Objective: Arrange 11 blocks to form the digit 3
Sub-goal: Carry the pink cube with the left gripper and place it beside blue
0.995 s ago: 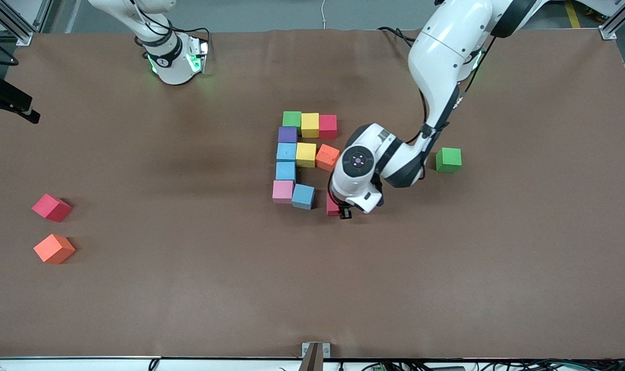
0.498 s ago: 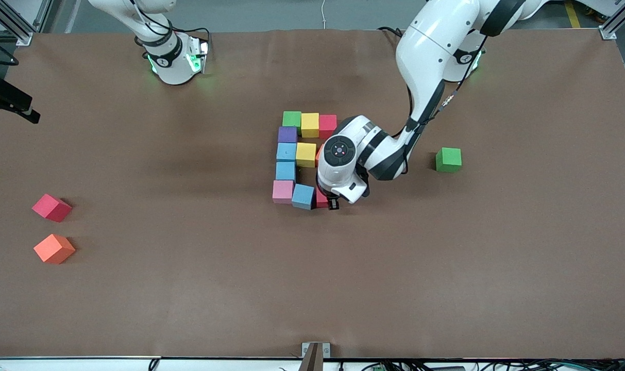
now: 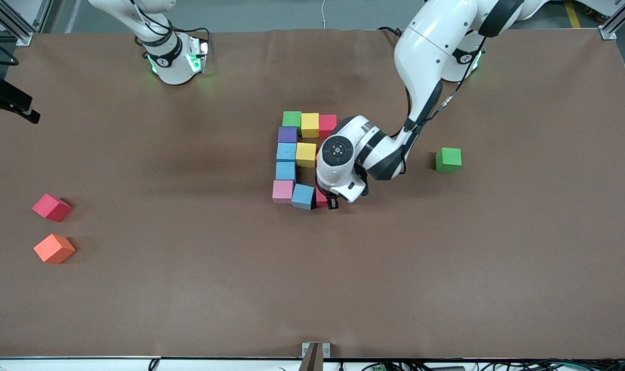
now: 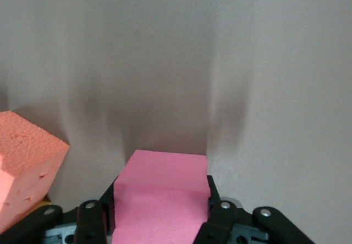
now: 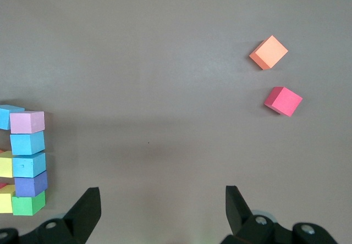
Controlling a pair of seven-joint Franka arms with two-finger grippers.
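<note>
- The table [image 3: 137, 309] is covered edge to edge by a matte brown sheet; grey floor and aluminium frame posts show past its edge at the robots' bases, and cables run along the edge nearest the front camera
- The digit 3 [image 3: 294, 157] sits near the middle of the table: a green, yellow and red row nearest the robots' bases, a column of purple, light blue, light blue and pink cubes, a yellow cube in the middle row, and a light blue cube beside the pink one
- The left gripper [image 3: 326, 200] is down at the end of the row nearest the front camera, its fingers [image 4: 220, 222] clamped on a red block [image 4: 159, 200] just beside that light blue cube
- An orange block [image 4: 25, 161] lies close by in the left wrist view
- The right gripper [image 5: 159, 211] waits high over the table, jaws spread wide and empty
- A green block [image 3: 449, 159] lies alone toward the left arm's end
- A red cube [image 3: 51, 207] and an orange cube [image 3: 54, 248] lie near the edge at the right arm's end, well apart from the figure
</note>
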